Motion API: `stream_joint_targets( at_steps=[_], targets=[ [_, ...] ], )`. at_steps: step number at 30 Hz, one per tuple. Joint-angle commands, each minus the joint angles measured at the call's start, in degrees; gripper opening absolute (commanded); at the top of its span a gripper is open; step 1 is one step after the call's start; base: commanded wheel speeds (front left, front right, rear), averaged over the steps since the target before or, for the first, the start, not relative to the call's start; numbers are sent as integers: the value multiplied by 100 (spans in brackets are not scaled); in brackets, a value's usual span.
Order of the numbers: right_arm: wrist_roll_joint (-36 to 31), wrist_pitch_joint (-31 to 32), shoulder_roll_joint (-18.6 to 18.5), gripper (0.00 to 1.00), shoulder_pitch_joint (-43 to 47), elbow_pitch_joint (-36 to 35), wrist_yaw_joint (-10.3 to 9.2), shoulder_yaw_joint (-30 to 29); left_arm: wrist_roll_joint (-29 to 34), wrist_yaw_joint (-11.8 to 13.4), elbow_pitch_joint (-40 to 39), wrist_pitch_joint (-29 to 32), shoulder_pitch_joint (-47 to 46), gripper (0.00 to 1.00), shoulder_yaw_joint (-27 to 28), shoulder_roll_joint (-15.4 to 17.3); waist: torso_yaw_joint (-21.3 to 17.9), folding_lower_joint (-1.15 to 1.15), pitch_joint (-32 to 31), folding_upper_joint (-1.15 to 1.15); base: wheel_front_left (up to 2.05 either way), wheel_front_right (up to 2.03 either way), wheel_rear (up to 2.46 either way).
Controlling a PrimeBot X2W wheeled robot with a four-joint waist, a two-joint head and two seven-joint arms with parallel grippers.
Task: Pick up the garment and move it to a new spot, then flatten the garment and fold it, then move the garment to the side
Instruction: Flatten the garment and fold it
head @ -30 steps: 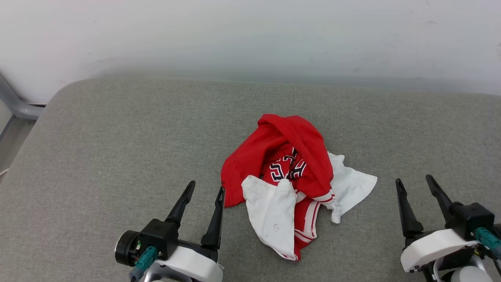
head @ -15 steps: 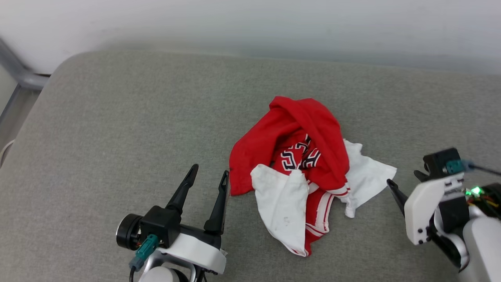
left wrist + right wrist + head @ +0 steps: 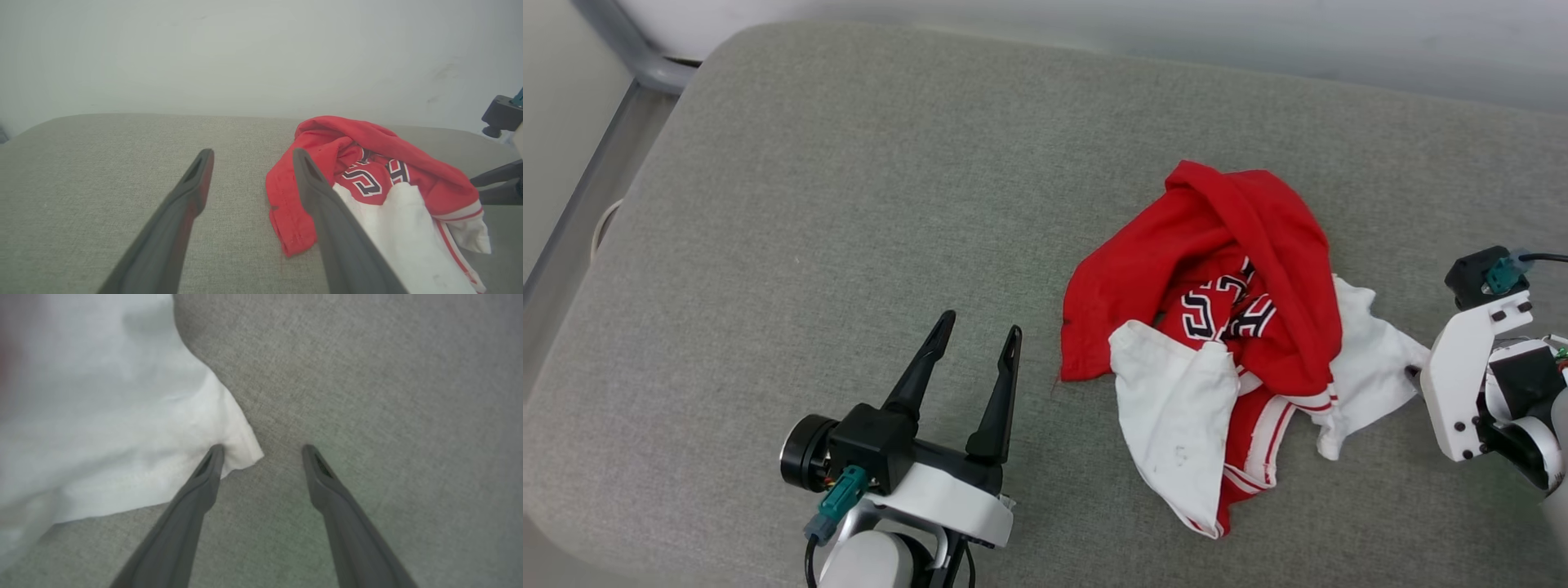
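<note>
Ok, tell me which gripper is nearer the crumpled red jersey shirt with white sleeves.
Right. The right gripper, open, has one fingertip at the white sleeve corner of the red jersey shirt. The left gripper, open, sits beside its red hem, clear of it.

A grey fabric cushion [image 3: 809,188] carries the crumpled garment [image 3: 1225,327] lying on it.

Non-task items: grey fabric cushion [image 3: 809,204], pale wall [image 3: 245,53], grey metal tube [image 3: 629,49].
The cushion is spread beneath and ahead of the jaws of the left gripper [image 3: 981,322]. The wall is seen beyond them. The tube is noted far to their left, past the cushion's rounded corner.
</note>
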Motion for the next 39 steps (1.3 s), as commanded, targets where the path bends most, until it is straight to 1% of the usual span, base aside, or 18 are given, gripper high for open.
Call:
stream_joint_targets(
  at_steps=[1, 4, 6, 7, 9, 13, 20, 25, 30, 31, 32, 35, 39],
  targets=[
    [-21, -1, -15, 100, -24, 96, -4, 91, -14, 22, -23, -15, -79, 100, -1, -3, 74, -1, 77, 0, 0, 0, 0],
    [150, -6, 110, 100, 83, 321, -1, 246, -3, 38, -29, -15, -94, 100, 31, -3, 78, -1, 107, 0, 0, 0, 0],
    [214, -51, 140, 28, 137, 422, 6, 337, 16, 48, -26, -15, -91, 100, 67, -3, 47, -1, 103, 0, 0, 0, 0],
    [235, -85, 122, 0, 160, 458, 6, 375, 31, 44, -15, -15, -81, 100, 86, -3, 22, -1, 90, 0, 0, 0, 0],
    [237, -159, 15, 0, 179, 534, 2, 372, 58, 34, 4, -15, -63, 100, 101, -3, -42, -1, 52, 0, 0, 0, 0],
    [66, -386, -243, 0, 128, 702, -9, 122, 91, 7, 42, -15, -2, 100, 109, -3, -192, -1, -73, 0, 0, 0, 0],
    [-259, -773, -483, 0, 319, 1033, -8, -582, 130, -38, 89, -15, 87, 100, 126, -2, -367, -1, -302, 0, 0, 0, 0],
    [-501, -1059, -396, 0, 617, 1276, -8, -1151, 153, -66, 101, -15, 140, 100, 147, -2, -411, -1, -379, 0, 0, 0, 0],
    [-798, -1496, -111, 0, 755, 1435, -4, -1493, 177, -105, 135, -15, 193, 100, 193, -2, -473, -1, -449, 0, 0, 0, 0],
    [-833, -1649, -33, 52, 744, 1415, -4, -1512, 184, -114, 141, -15, 207, 100, 206, -2, -495, -1, -470, 0, 0, 0, 0],
    [-843, -1764, 39, 100, 720, 1436, -4, -1608, 192, -110, 144, -15, 219, 100, 212, -2, -516, -1, -493, 0, 0, 0, 0],
    [-859, -2249, 218, 100, 656, 1342, -6, -1726, 203, -119, 150, -15, 231, 100, 229, -2, -597, -1, -589, 0, 0, 0, 0],
    [-667, -3058, 494, 100, 665, 996, -5, -1842, 158, -127, 127, -15, 250, 100, 284, -1, -752, -1, -693, 0, 0, 0, 0]
  ],
)
